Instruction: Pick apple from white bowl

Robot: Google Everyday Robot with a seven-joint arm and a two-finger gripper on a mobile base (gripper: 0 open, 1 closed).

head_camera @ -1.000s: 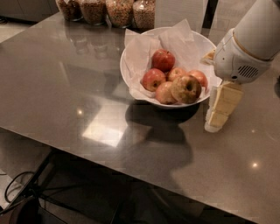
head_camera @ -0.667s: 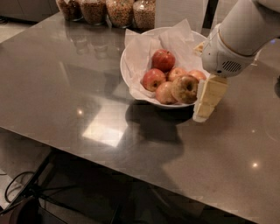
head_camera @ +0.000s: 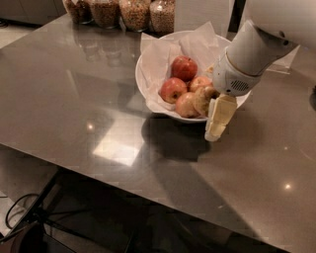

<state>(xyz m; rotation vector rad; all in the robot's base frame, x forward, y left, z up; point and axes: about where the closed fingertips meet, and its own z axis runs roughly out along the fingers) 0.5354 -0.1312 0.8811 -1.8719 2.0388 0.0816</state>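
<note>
Item: gripper, cream-coloured, hanging from the white arm over the 5 o'clock rim of the white bowl, its tip reaching down past the rim toward the table; it is released. Item: the apple, yellow-tan, sitting in the bowl's 5 o'clock sector, at about 10 o'clock from the gripper's tip and just beside it (contact cannot be told; its right side is being covered by the gripper). Item: crumpled white paper, lining the bowl. Item: red apples, resting at 10 to 12 o'clock of the task apple. Item: grey glossy table, reflecting ceiling light. Item: glass jars of grains, standing at 11 o'clock from the bowl along the far edge. Item: dark cable, lying on the floor below the table.
</note>
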